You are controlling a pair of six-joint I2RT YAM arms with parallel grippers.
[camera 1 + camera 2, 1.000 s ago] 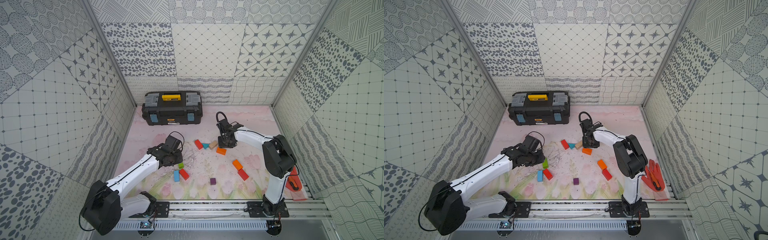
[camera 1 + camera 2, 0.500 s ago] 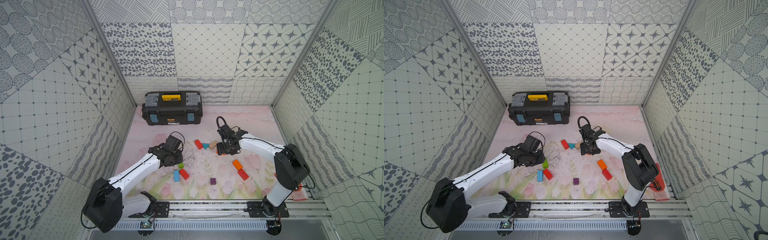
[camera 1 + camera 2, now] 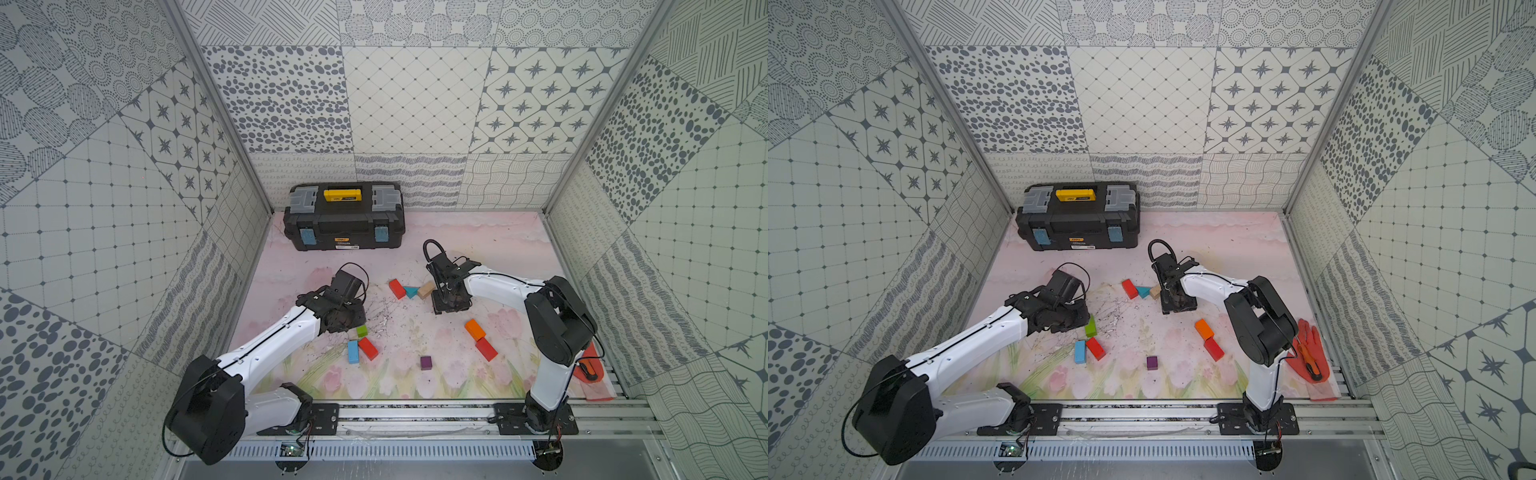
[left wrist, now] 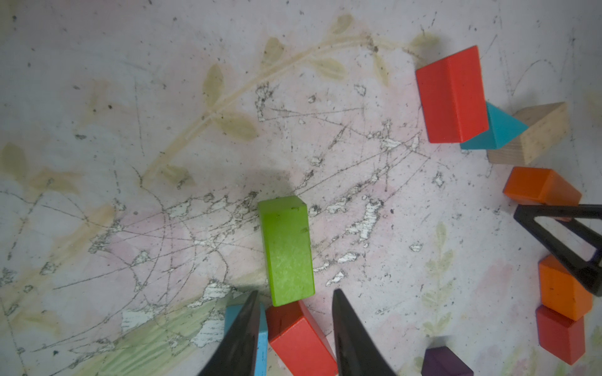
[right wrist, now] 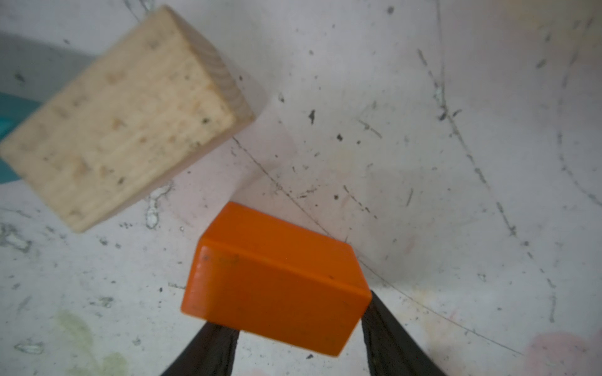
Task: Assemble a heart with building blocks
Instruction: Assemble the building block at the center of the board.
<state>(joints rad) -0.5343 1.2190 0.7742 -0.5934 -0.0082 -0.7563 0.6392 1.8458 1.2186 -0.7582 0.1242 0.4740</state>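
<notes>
Spread loosely over the pink mat (image 3: 415, 249), the building blocks (image 3: 475, 329): red brick (image 3: 397, 288), teal triangle (image 3: 410, 292) and plain-wood brick (image 3: 426, 289) touching in a row on the far side; purple cube (image 3: 425, 362) alone at the near side; green block (image 4: 286, 250), blue brick (image 3: 353, 351) and second red brick (image 3: 368, 348) huddled at the left gripper (image 4: 294, 293), slightly parted, empty. Right gripper (image 5: 299, 315) astride an orange block (image 5: 277, 276), clamped or not impossible to tell

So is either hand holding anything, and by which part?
Left hand holds nothing. Right hand has the orange wooden brick between its fingers, on opposite sides; clamped or not cannot be told.
</notes>
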